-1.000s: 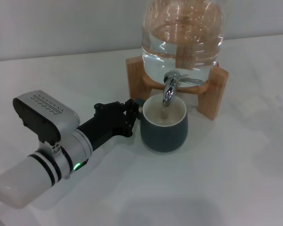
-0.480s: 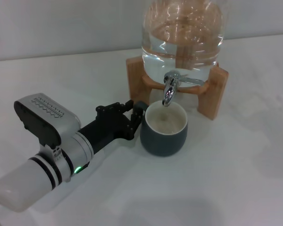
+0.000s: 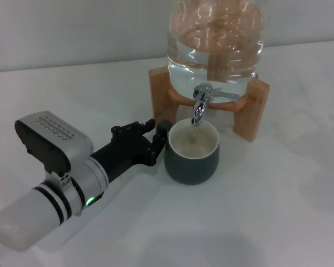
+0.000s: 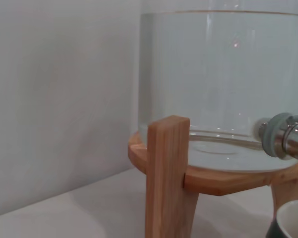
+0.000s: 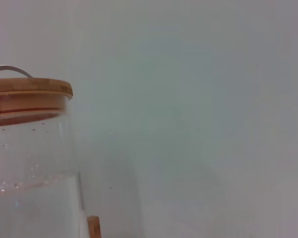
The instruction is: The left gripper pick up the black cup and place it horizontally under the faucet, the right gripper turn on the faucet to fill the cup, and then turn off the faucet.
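Note:
The black cup (image 3: 191, 161) stands upright on the white table, its cream inside showing, and its far rim lies just below the faucet (image 3: 200, 105) spout. My left gripper (image 3: 156, 142) reaches in from the left, part open around the cup's small handle side. In the left wrist view a sliver of the cup (image 4: 293, 220) shows at the corner, with the chrome faucet (image 4: 283, 141) body above it. The faucet's thin lever (image 3: 228, 95) points off to the right. My right gripper is out of view.
The glass water jar (image 3: 216, 39) sits on a wooden stand (image 3: 250, 111) behind the cup. The right wrist view shows only the jar (image 5: 30, 163), its wooden lid (image 5: 30, 89) and a plain wall. White tabletop (image 3: 278, 194) spreads right and front.
The left gripper and the cup have shifted slightly toward me and to the left, and the spout still sits over the cup's far side.

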Robot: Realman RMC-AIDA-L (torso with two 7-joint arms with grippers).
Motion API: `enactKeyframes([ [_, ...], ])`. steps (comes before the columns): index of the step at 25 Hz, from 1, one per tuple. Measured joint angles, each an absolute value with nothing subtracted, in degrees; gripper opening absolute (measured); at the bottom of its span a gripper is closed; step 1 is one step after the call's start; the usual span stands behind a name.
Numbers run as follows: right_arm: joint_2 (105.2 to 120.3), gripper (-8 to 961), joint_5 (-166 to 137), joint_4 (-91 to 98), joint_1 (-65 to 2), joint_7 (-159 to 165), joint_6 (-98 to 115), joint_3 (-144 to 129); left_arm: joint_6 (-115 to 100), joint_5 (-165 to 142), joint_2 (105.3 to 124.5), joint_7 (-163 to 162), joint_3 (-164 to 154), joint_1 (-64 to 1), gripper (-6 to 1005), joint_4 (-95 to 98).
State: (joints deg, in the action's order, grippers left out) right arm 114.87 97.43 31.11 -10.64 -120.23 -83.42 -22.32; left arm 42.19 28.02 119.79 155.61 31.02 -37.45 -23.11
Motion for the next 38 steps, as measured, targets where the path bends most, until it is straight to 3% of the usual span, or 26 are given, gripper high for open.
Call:
enactKeyframes([
  [38, 114.68, 854, 97.56, 31.11, -10.20, -120.36, -83.24, -22.23, 39.47, 27.94, 119.36, 156.01, 34.21, -35.44, 290, -22.60],
])
